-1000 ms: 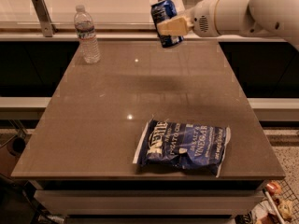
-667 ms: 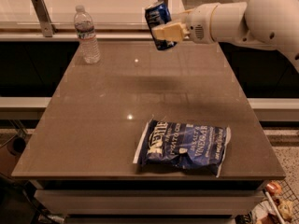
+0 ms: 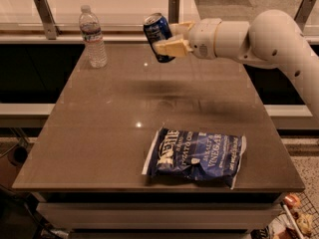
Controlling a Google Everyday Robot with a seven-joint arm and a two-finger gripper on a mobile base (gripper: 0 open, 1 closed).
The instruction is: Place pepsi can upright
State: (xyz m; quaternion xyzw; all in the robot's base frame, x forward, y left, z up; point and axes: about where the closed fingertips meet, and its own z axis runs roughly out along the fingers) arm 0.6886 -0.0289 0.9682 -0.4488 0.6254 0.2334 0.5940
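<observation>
The pepsi can [image 3: 158, 35] is a small blue can with a silver top. It hangs in the air above the far middle of the brown table [image 3: 109, 128], tilted a little to the left. My gripper [image 3: 168, 40] reaches in from the right on a white arm and is shut on the can, with a tan finger [image 3: 172, 47] across its front side. The can's shadow falls on the table below it.
A clear water bottle [image 3: 92, 36] stands upright at the table's far left. A dark blue chip bag [image 3: 195, 156] lies flat near the front right edge. A glass rail with metal posts [image 3: 44, 15] runs behind the table.
My gripper has carried the can leftward over the far part of the table. The bottle and the chip bag have not moved.
</observation>
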